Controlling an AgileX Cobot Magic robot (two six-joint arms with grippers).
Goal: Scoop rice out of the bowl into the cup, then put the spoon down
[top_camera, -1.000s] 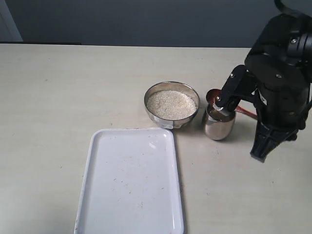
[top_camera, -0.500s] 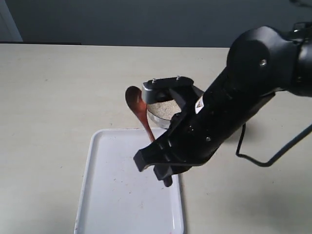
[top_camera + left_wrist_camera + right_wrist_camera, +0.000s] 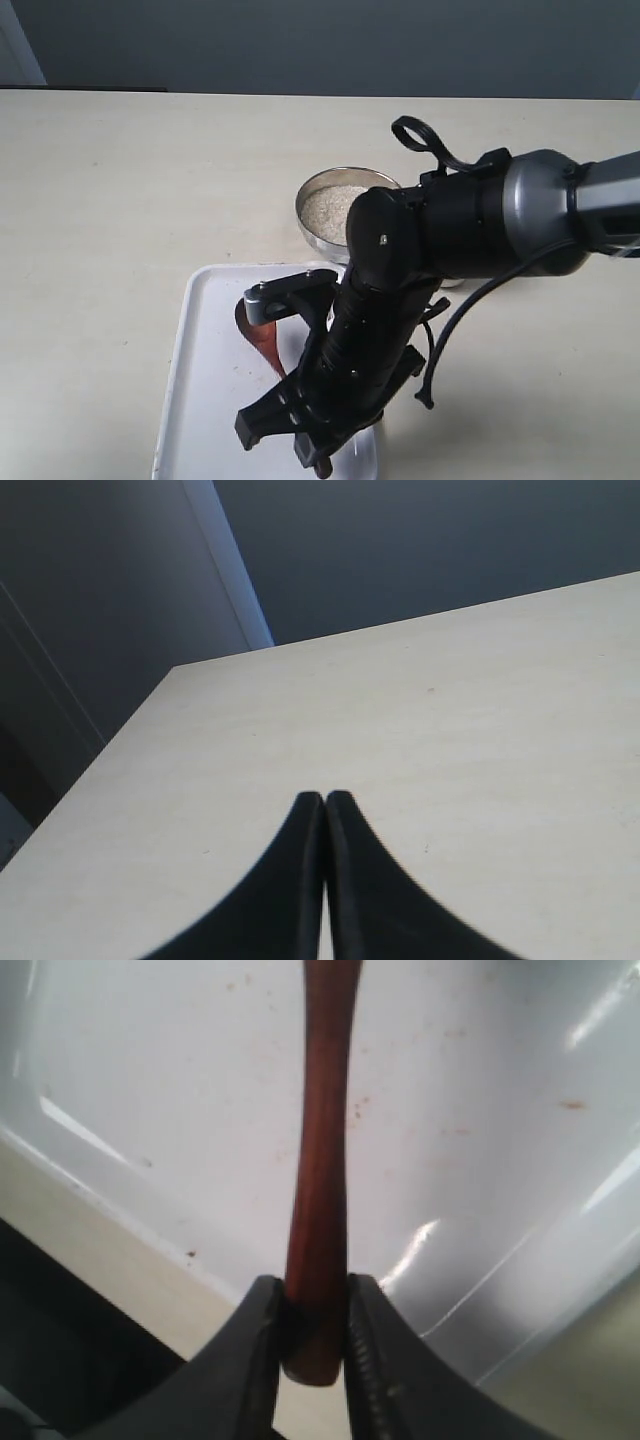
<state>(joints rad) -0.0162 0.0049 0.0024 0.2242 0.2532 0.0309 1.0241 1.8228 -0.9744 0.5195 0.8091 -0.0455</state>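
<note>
My right gripper (image 3: 290,420) (image 3: 313,1330) is shut on the end of the handle of the dark reddish-brown wooden spoon (image 3: 262,335) (image 3: 320,1160). The spoon's small oval head lies low over the white tray (image 3: 205,400) (image 3: 480,1110); whether it touches the tray I cannot tell. The steel bowl (image 3: 318,188) stands behind the tray with white rice (image 3: 325,212) in it, and the right arm covers part of it. The cup is hidden behind that arm. My left gripper (image 3: 324,798) is shut on nothing above bare table and does not show in the exterior view.
The right arm (image 3: 470,225) reaches from the right across the middle, over the tray's right side. The beige table (image 3: 100,200) (image 3: 450,710) spreads to the left and back. A dark wall rises behind its far edge.
The right arm swung the spoon from the cup on the right, leftward past the bowl, then down and nearer over the tray. The cup went out of sight behind the arm.
</note>
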